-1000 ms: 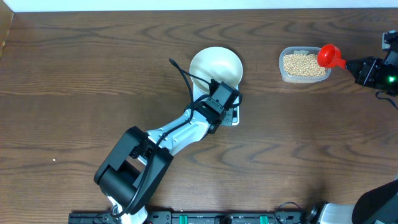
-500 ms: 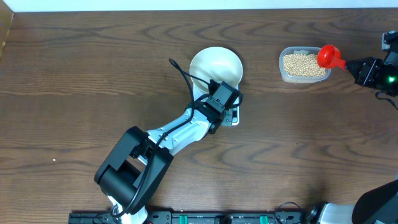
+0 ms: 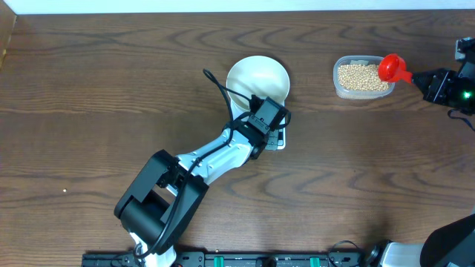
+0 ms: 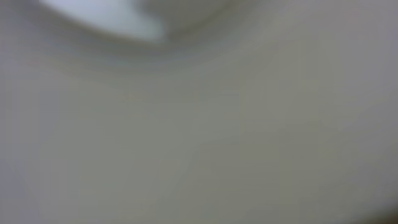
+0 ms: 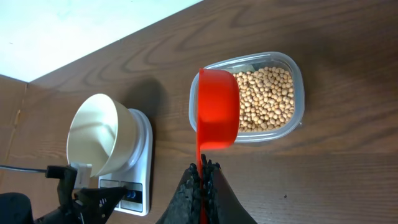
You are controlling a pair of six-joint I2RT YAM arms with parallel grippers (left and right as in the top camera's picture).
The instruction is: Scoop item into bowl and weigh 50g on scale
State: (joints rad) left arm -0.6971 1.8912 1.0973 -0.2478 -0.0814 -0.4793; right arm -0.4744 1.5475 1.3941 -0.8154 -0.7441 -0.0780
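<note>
The white bowl stands on the white scale; both also show in the right wrist view, the bowl empty on the scale. My left gripper is low over the scale's front edge, its dark fingertips together at the buttons. The left wrist view is only a grey-white blur. The tan beans fill a clear tub. My right gripper is shut on the handle of a red scoop, which hovers over the tub's right end.
The left arm stretches from the front edge of the table up to the scale, with a black cable looping beside the bowl. The table's far edge meets a white wall.
</note>
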